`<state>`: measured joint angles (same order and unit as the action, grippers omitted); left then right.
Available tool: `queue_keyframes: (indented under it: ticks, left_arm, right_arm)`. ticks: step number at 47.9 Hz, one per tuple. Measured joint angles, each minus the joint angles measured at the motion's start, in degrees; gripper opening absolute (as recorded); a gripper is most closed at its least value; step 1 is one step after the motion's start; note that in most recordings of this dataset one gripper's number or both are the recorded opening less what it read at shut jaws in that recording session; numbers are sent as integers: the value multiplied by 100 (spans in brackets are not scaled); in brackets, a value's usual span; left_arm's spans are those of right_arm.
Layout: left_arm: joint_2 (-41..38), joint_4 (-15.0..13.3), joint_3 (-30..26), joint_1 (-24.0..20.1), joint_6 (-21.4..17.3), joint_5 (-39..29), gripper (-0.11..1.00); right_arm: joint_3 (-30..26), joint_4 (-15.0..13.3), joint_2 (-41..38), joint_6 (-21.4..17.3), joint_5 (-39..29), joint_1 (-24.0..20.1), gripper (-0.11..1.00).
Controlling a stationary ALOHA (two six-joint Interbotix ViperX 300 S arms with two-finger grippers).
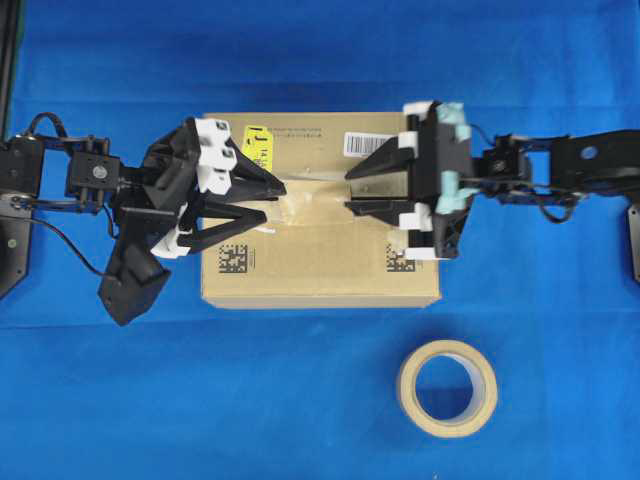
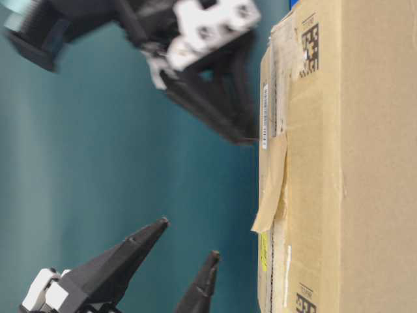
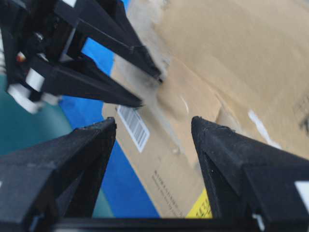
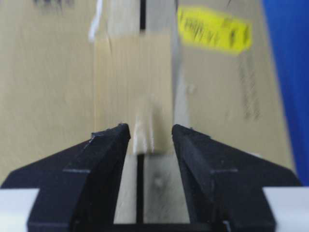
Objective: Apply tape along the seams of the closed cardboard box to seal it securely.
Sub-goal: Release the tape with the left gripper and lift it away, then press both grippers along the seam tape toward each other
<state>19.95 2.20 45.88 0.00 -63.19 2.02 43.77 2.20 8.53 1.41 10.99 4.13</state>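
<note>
**A:** On top of the brown rectangular cardboard box (image 1: 320,270), over the middle of the dark straight seam (image 4: 142,14) between its flaps, sits the short glossy tan piece of packing tape (image 4: 133,87). One end looks raised off the cardboard; the table-level view shows a corner (image 2: 267,218) curling away from the box top.

**B:** Risk from that?

**A:** Judgement only: if a finger catches the raised end, the tape could peel back or fold onto itself, leaving the seam unsealed. Pressing off-centre could wrinkle it across the slit.

**B:** Gripper states?

**A:** Right gripper (image 4: 150,133): jaws moderately apart, released, straddling the flat end of the tape above the seam. Whether the pads touch it, I cannot tell. Left gripper (image 1: 270,200): jaws spread wide, holding nothing, tips above the box top at the tape's other end, next to the yellow sticker (image 1: 257,147).

**B:** Anything else?

**A:** Beige ring-shaped tape roll (image 1: 447,388) lies on the blue table cover (image 1: 300,400), well apart from the box, untouched.
</note>
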Motion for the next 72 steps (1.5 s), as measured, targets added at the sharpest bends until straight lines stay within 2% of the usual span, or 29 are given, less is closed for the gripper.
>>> queue_keyframes:
  ticks: [9, 13, 14, 20, 22, 23, 39, 51, 65, 72]
  left_arm:
    - [-9, -9, 0, 0, 861, 246, 59]
    - [-62, -9, 0, 0, 1266, 387, 47]
    - [-70, 0, 0, 9, 1354, 422, 42]
    - [-211, 0, -9, 9, 1881, 642, 10]
    - [-255, -9, -18, 9, 1995, 686, 2]
    - [-281, 0, -26, 0, 2039, 703, 0]
    - [-1011, -9, -431, -123, 2936, 861, 0]
    - [-1538, 0, -466, -290, 3674, 1055, 0]
    - [-1600, -9, 70, -510, 4500, 1318, 0]
    - [-1591, -9, 439, -589, 4939, 1670, 0]
  right_arm:
    - [0, -62, 457, 0, 193, -9, 48]
    - [0, -70, 501, 0, 404, 0, 44]
    - [0, -70, 501, 0, 466, 0, 42]
    - [0, -70, 483, 9, 729, 0, 6]
    - [0, -70, 457, 9, 773, 0, -1]
    - [-9, -70, 439, 18, 791, 0, -1]
    - [-308, -79, -123, 35, 853, 35, -1]
    - [-562, -79, -721, -9, 861, 44, -1]
    - [-606, 70, -1169, -79, 861, 35, -1]
    - [-527, 149, -1222, -70, 809, -9, -1]
